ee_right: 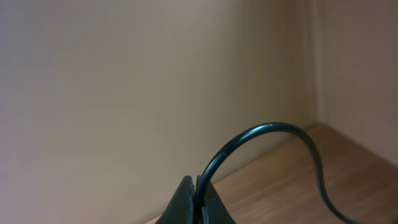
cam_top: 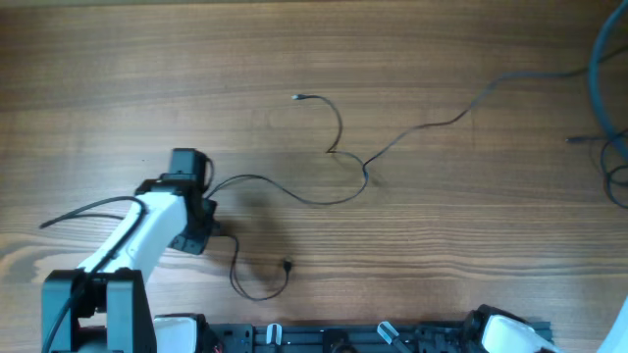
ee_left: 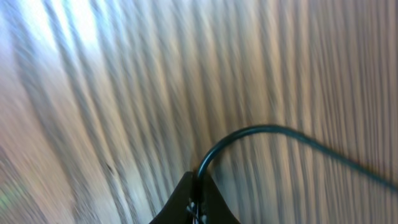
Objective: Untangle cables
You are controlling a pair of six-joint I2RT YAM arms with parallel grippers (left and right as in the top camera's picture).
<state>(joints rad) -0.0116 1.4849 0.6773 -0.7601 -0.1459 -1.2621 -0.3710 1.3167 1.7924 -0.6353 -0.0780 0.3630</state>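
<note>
Across the table (cam_top: 471,245) the cables (cam_top: 402,135) run left to right, both jaws clamped shut on them.

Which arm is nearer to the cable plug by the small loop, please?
Left. Its fingers grip cable just left of the plug; the right arm shows only at the far right corner.

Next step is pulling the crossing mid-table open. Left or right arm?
Left, probably. The left gripper is shut on the thin cable close to the table, and that strand runs to the crossing. The right gripper also pinches a dark cable, but faces the wall.
</note>
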